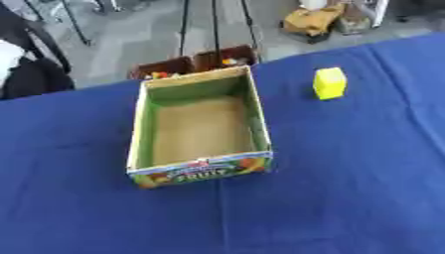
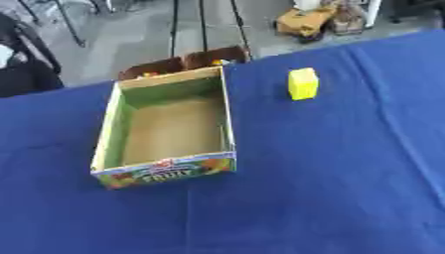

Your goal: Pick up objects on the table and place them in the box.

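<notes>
Blue tablecloth (image 1: 347, 188), brown bins (image 1: 195, 63) behind table, grey floor (image 1: 130, 39)

I have the box (image 1: 200, 130) sitting on the table (image 1: 347, 188), a little left of the middle, its open top facing up and nothing lying inside it. The block (image 1: 330, 83) stands to the right of the box and farther back — well apart from it. Behind the box, past the table's far edge, two bins (image 1: 195, 63) sit side by side on the floor.
</notes>
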{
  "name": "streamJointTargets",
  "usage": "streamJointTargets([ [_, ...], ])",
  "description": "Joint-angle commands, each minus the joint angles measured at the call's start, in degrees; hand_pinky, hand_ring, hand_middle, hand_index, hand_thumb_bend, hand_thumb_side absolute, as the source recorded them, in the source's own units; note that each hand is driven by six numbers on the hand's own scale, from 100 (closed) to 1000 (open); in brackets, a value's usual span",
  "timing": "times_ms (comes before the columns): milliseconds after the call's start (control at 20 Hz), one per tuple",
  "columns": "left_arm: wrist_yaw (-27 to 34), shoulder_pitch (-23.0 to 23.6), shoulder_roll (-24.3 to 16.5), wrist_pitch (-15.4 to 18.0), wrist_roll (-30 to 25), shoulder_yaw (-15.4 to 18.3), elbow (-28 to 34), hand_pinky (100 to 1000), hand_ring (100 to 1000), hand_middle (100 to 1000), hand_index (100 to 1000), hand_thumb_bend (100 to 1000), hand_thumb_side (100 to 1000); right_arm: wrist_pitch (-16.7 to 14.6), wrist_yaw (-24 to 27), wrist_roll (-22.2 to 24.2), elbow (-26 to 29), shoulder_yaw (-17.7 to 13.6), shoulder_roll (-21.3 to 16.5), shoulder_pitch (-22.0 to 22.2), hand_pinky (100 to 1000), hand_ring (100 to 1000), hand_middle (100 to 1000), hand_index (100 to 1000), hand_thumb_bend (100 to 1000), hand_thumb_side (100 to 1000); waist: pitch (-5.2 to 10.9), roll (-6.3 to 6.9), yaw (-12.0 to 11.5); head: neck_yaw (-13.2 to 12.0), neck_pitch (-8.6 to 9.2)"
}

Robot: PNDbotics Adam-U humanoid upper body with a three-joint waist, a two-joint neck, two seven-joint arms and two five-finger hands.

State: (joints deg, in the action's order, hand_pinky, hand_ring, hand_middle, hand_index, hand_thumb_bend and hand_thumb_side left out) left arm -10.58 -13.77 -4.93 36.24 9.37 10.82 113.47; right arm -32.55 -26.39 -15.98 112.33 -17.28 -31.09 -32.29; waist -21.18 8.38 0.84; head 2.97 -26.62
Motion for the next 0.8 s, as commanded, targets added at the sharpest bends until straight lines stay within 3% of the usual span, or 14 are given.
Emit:
streamJointTargets([
  [50, 0.2, -0.5, -0.5, -0.1, -0.1, 0.2, 1.1, 817, 892, 880, 1000, 100, 1000, 0.0, 0.0, 0.0, 0.5, -0.4, -1.2, -0.7, 729, 783, 684, 832, 414, 1000, 0.24, -0.71, 0.0, 0.0, 0.75],
  [300, 0.2, -0.3, -0.5, -0.1, -0.1, 0.2, 1.1, 817, 892, 880, 1000, 100, 1000, 0.0, 0.1, 0.2, 0.6, -0.4, -1.1, -0.7, 730, 784, 684, 832, 415, 1000, 0.26, -0.64, 0.0, -0.7, 0.04],
  [800, 0.1, 0.0, -0.7, -0.3, -0.1, 0.1, 1.1, 812, 892, 880, 1000, 100, 1000, -0.2, 0.2, 0.5, -0.1, -0.1, -1.5, -1.4, 729, 781, 686, 832, 412, 1000, 0.52, -0.74, 0.2, -4.5, -4.20],
])
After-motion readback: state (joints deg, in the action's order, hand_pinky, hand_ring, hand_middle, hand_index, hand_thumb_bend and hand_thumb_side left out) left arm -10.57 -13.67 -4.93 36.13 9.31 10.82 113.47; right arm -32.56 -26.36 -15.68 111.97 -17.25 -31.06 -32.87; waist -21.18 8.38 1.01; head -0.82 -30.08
